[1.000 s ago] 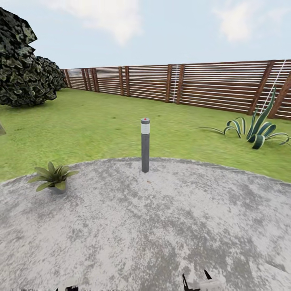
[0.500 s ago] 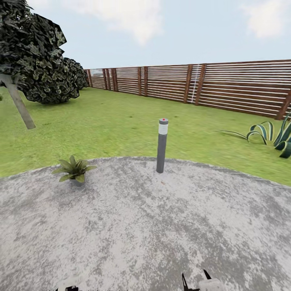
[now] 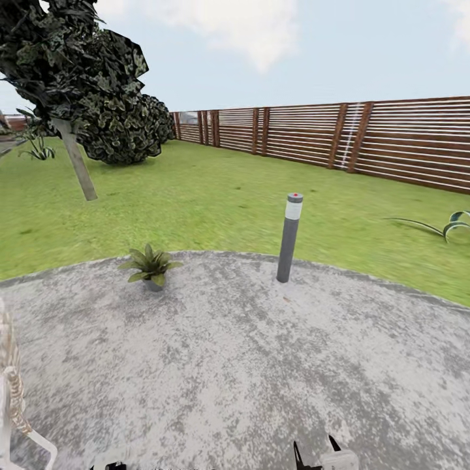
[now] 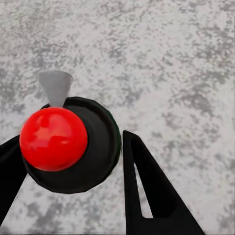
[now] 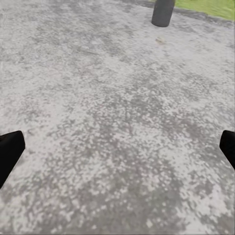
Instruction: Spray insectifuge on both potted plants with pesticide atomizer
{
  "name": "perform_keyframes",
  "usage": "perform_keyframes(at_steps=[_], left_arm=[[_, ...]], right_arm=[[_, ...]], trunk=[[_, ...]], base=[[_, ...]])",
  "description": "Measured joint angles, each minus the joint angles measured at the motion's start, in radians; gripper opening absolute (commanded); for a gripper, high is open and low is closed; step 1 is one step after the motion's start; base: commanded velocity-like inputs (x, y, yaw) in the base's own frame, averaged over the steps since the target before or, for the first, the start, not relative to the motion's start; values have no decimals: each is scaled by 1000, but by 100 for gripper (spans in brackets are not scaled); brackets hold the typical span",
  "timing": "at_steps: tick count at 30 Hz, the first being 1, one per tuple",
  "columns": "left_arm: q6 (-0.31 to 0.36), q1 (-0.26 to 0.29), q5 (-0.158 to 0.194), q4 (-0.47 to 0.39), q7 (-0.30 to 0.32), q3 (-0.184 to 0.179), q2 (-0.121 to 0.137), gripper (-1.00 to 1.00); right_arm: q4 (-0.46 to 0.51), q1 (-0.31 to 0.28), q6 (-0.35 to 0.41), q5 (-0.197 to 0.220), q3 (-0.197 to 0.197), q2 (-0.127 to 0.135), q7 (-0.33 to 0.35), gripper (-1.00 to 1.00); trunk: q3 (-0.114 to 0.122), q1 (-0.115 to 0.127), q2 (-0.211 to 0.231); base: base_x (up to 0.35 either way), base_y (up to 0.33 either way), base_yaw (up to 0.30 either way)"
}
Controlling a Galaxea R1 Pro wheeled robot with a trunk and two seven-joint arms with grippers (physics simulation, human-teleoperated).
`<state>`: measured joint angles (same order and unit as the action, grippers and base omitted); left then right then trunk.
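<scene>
My left gripper (image 4: 68, 139) is shut on the pesticide atomizer (image 4: 100, 147), a round black body with a red ball on top and a small grey cone nozzle, held over the grey patio. In the head view that gripper (image 3: 111, 462) sits at the bottom edge. One potted plant (image 3: 150, 266), a small green rosette in a grey pot, stands at the patio's far left edge, well ahead of both arms. My right gripper (image 3: 316, 452) is open and empty, its black fingers (image 5: 10, 152) spread wide above bare paving.
A grey bollard (image 3: 289, 238) with a red dot stands at the patio's (image 3: 248, 365) far rim. A white wicker chair (image 3: 13, 405) is at the lower left. Lawn, a leaning tree (image 3: 75, 163), dark bushes and a brown slatted fence (image 3: 365, 140) lie beyond.
The whole view has swung left, so the plant and bollard now sit further right in the picture. The white chair has come into view. Both grippers are unchanged.
</scene>
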<state>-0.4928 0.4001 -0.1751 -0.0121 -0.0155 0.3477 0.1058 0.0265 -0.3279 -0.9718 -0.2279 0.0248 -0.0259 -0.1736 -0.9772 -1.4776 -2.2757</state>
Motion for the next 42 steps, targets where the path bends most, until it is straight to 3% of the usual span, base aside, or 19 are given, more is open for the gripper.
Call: perform_keyframes(at_steps=[11,19,42], left_arm=[[1,0,1,0,-1,1,0,-100],[1,0,2,-2,-1,1,0,-100],[1,1,2,-1,-1,2,0,-100]], right_arm=[[0,0,-1,1,-1,0,0,100],[0,0,0,0,0,1,2,100],[0,0,-1,-3,5,2,5,100]], trunk=[[-1,0,0],[-1,0,0],[-1,0,0]], base=[[4,-1,281],[207,-141,275],[240,-168,14]])
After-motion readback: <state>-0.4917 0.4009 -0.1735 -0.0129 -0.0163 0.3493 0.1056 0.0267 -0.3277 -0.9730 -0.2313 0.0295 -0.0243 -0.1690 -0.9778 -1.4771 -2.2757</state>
